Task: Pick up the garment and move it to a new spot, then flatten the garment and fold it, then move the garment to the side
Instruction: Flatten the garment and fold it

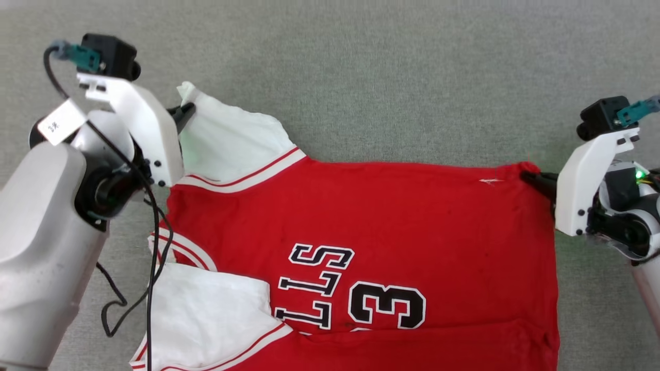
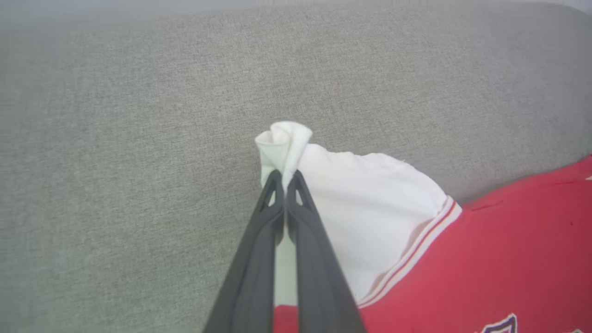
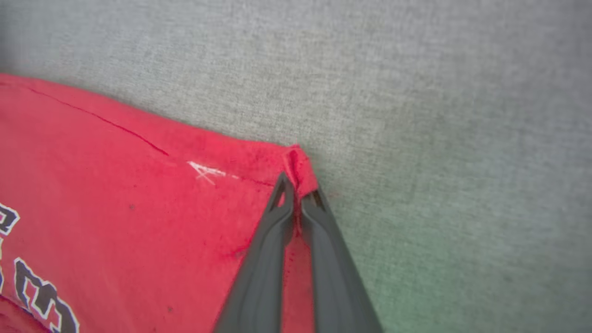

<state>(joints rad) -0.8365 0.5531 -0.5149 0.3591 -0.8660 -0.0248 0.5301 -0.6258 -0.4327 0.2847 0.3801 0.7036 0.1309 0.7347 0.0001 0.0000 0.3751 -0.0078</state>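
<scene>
- While it lay front up on the grey fabric surface, the jersey was stretched between the two grippers. Its black lettering and number 3 sat nearer the robot than either pair of fingertips.
- Its wrinkles and soft folds suggested it was light, limp and not slippery. It would probably sag and bunch wherever nothing held it.
- Corners, sleeve ends and hems looked like the best places to take hold, because a pinch there would spread the cloth flat under gentle tension.
- The left gripper was closed tight on the bunched tip of a white sleeve, and a small curl of cloth poked out past its fingertips.
- The right gripper was closed on a red hem corner. Cloth was pinched between its fingers, with bare grey surface just beyond them.
</scene>
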